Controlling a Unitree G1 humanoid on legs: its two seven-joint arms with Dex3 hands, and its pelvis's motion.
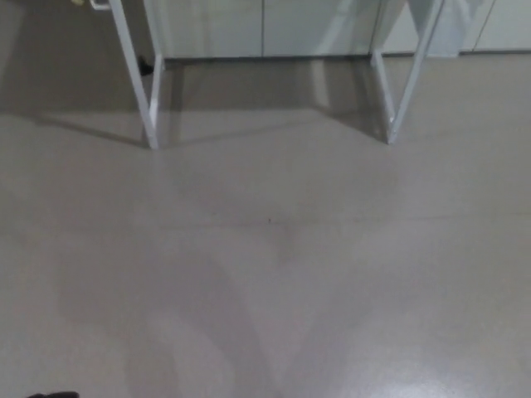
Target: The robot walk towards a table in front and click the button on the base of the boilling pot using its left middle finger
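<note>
Bare grey floor with soft shadows, white table legs before pale cabinets.

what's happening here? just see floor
Nothing is being handled. The head camera looks down at a bare grey floor, with the white legs of a table at the top of the picture and white cabinets behind them. The tabletop, the pot and its button are out of frame, and only the tip of the left hand shows. A small dark shape sits at the bottom left edge; it is the tip of the left hand. The robot seems not yet at the table.
</note>
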